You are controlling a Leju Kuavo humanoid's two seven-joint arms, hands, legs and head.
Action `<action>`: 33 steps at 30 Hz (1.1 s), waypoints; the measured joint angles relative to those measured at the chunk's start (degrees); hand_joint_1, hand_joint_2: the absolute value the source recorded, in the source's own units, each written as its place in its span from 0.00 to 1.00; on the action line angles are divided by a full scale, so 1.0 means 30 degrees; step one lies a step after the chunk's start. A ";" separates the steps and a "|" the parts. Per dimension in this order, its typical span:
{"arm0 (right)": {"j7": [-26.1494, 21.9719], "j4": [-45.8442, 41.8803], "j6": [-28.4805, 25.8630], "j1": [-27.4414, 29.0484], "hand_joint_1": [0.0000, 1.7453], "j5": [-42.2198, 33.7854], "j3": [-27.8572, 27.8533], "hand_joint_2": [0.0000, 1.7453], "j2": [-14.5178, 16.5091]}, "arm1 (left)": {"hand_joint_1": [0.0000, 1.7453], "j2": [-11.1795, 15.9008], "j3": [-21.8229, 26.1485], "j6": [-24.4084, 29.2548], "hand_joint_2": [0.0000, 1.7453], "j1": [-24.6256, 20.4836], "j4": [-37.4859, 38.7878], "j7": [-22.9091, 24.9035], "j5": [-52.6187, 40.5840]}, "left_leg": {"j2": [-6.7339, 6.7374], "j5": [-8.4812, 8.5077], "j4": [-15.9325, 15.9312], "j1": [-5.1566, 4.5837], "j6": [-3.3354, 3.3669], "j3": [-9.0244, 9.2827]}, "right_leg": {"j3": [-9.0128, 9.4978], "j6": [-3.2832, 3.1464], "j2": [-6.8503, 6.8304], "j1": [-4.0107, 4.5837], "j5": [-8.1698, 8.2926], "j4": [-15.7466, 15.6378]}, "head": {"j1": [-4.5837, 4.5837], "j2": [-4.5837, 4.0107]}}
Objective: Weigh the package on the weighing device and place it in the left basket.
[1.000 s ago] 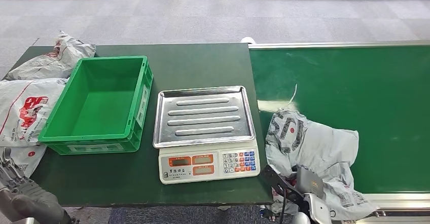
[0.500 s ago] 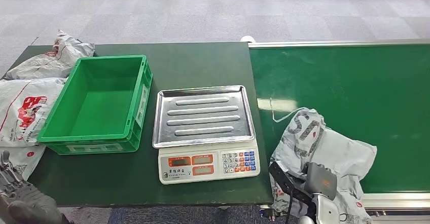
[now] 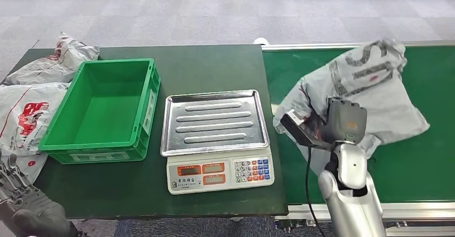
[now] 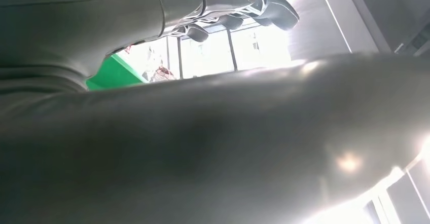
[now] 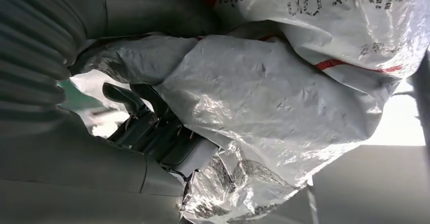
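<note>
My right hand [image 3: 316, 127] grips a crumpled grey plastic package [image 3: 370, 87] and holds it up above the green conveyor belt [image 3: 418, 156], just right of the scale. In the right wrist view the package [image 5: 284, 97] drapes over my dark fingers [image 5: 152, 127]. The weighing scale [image 3: 217, 140] has a bare steel pan [image 3: 214, 121] and a keypad front. Left of it stands the green basket [image 3: 102, 108] with nothing inside. My left hand [image 3: 24, 207] hangs low at the table's front left corner, holding nothing, with its fingers [image 4: 243, 1] extended.
Other grey packages [image 3: 27, 113] lie on the dark green table [image 3: 209, 65] left of the basket, one [image 3: 59, 60] at the back left corner. The belt's metal rail [image 3: 354, 47] runs along its far side. Grey carpet lies beyond.
My right hand has risen with the package, lifting it from the belt's near edge to well above the belt. The left hand has barely moved.
</note>
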 joint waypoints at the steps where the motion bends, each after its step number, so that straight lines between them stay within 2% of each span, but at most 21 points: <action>1: -0.0040 0.0498 0.0175 -0.1193 1.00 0.0078 0.0674 1.00 -0.0047 | 0.00 -0.0038 0.0000 0.0016 0.00 -0.0085 0.0051 -0.0009 -0.0020 | 0.0003 0.0032 0.0000 0.0000 -0.0007 0.0016 | -0.0028 -0.0005 0.0004 0.0003 0.0032 0.0003 | -0.0002 0.0000; 5: -0.0644 0.3011 0.0933 -0.5715 1.00 -0.0112 0.3579 1.00 0.0142 | 0.00 -0.0128 -0.0004 0.0073 0.00 -0.0327 0.0224 -0.0109 -0.0016 | -0.0035 0.0147 0.0000 0.0005 -0.0035 -0.0007 | -0.0140 -0.0019 -0.0007 0.0018 0.0119 0.0018 | 0.0002 0.0000; 9: -0.1481 0.6240 0.1734 -0.9873 1.00 -0.0921 0.6404 1.00 0.1461 | 0.00 -0.0182 -0.0033 0.0142 0.00 -0.0522 0.0410 -0.0248 0.0089 | -0.0040 0.0180 -0.0002 0.0009 -0.0075 -0.0054 | -0.0217 -0.0053 -0.0007 0.0029 0.0141 0.0053 | 0.0000 0.0000; 12: -0.2689 0.8734 0.3095 -1.2517 1.00 -0.3453 0.8025 1.00 0.2891 | 0.00 -0.0188 -0.0082 0.0266 0.00 -0.0618 0.0586 -0.0495 0.0426 | -0.0058 0.0196 -0.0003 0.0033 -0.0099 -0.0062 | -0.0235 -0.0061 -0.0021 0.0054 0.0141 0.0058 | -0.0006 0.0000; 14: -0.3753 1.0013 0.4421 -1.3460 1.00 -0.5928 0.8742 1.00 0.3676 | 0.00 -0.0188 -0.0098 0.0330 0.00 -0.0647 0.0701 -0.0654 0.0721 | -0.0082 0.0198 -0.0003 0.0052 -0.0104 -0.0064 | -0.0227 -0.0067 -0.0042 0.0072 0.0137 0.0058 | -0.0004 0.0000; 18: -0.5233 1.1769 0.6476 -1.3815 1.00 -0.9820 1.0142 1.00 0.4739 | 0.00 -0.0188 -0.0089 0.0337 0.00 -0.0837 0.0832 -0.0667 0.0856 | -0.0097 0.0198 -0.0003 0.0055 -0.0104 -0.0075 | -0.0226 -0.0069 -0.0055 0.0072 0.0136 0.0057 | -0.0004 0.0000; 23: -0.5519 1.2844 0.8031 -1.3621 1.00 -1.2316 1.2016 1.00 0.5131 | 0.00 -0.0184 -0.0078 0.0337 0.00 -0.0978 0.0843 -0.0521 0.0916 | -0.0103 0.0198 0.0000 0.0052 -0.0103 -0.0081 | -0.0229 -0.0066 -0.0062 0.0060 0.0139 0.0055 | -0.0004 0.0000; 27: -0.4890 1.3021 0.8541 -1.3474 1.00 -1.3166 1.3643 1.00 0.4843 | 0.00 -0.0171 -0.0047 0.0322 0.00 -0.0940 0.0840 -0.0588 0.1170 | -0.0104 0.0198 0.0003 0.0045 -0.0103 -0.0082 | -0.0231 -0.0065 -0.0063 0.0059 0.0141 0.0052 | -0.0004 0.0000; 33: -0.4184 1.3032 0.9041 -1.3588 1.00 -1.4697 1.5987 1.00 0.3846 | 0.00 -0.0175 0.0058 -0.0180 0.00 -0.0919 0.0783 -0.0510 0.1360 | -0.0104 0.0198 0.0004 0.0044 -0.0103 -0.0083 | -0.0233 -0.0071 -0.0064 0.0061 0.0148 0.0052 | -0.0004 0.0000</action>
